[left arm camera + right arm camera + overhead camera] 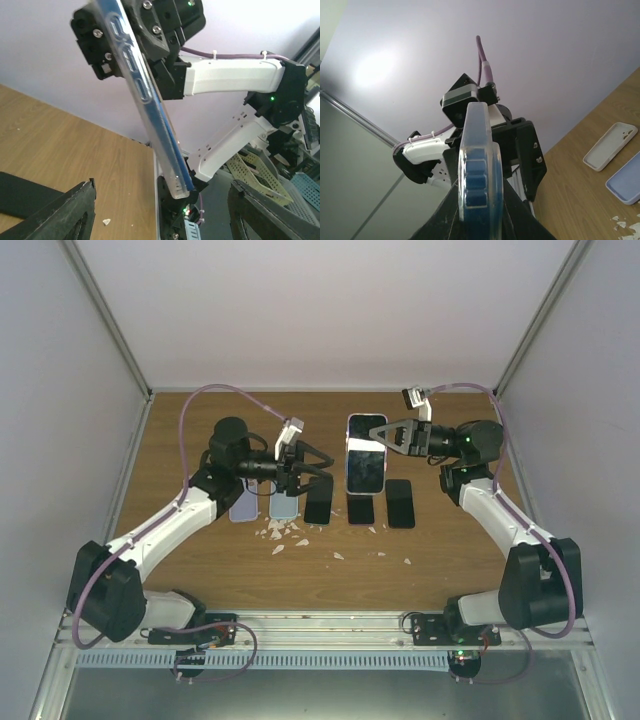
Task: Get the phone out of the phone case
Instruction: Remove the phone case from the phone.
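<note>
Bright even light, wall (375,70) glare, blurred foreground

White scraps (283,531) are scattered on the wooden table (200,570). Just behind the scraps, a pale case (243,506) and a light-blue case (285,504) are laid. To the right of the scraps, three black phone-shaped slabs (318,510) (360,510) (400,503) are lined up.

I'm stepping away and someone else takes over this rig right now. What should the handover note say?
Left pincer: open and empty, beside the phone.
Right pincer: shut on the phone, which sits in its clear case, holding it up above the table.
Done: the cased phone is lifted and presented to the left arm.
Left to do: the phone is still inside the case, so pull the two apart.
Nearby: a white case and a lavender case lie on the table.
</note>
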Controlling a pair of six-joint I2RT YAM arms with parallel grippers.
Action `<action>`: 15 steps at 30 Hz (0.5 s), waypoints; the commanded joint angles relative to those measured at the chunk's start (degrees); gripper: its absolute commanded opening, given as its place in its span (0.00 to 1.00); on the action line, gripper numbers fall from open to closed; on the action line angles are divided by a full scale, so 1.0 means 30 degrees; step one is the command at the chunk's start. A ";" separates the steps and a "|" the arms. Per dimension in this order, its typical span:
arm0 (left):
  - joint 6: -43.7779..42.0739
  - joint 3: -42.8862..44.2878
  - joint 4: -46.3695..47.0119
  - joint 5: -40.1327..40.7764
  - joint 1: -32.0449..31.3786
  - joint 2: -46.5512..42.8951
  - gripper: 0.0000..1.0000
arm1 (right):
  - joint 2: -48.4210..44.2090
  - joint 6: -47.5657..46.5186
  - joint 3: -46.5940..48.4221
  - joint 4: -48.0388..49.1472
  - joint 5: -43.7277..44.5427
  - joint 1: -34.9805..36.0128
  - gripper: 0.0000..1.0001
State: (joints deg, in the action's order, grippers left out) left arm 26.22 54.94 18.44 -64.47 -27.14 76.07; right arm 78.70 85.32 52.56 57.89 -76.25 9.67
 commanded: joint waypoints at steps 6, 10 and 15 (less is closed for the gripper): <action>-0.1496 0.0882 -0.0843 0.0775 -0.1681 0.0611 0.70 | -0.0300 0.0364 0.0440 0.1161 0.0645 -0.0052 0.00; -0.1478 0.1215 -0.1218 0.1411 -0.1738 0.1097 0.64 | -0.0440 0.0564 0.0277 0.1495 0.0600 0.0029 0.01; -0.1567 0.1507 -0.1943 0.2581 -0.1694 0.1480 0.57 | -0.0579 0.0942 -0.0003 0.2068 0.0490 0.0112 0.01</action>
State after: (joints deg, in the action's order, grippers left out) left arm 22.92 57.43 13.76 -60.64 -32.16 79.57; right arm 78.67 86.02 52.53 59.72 -76.23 9.69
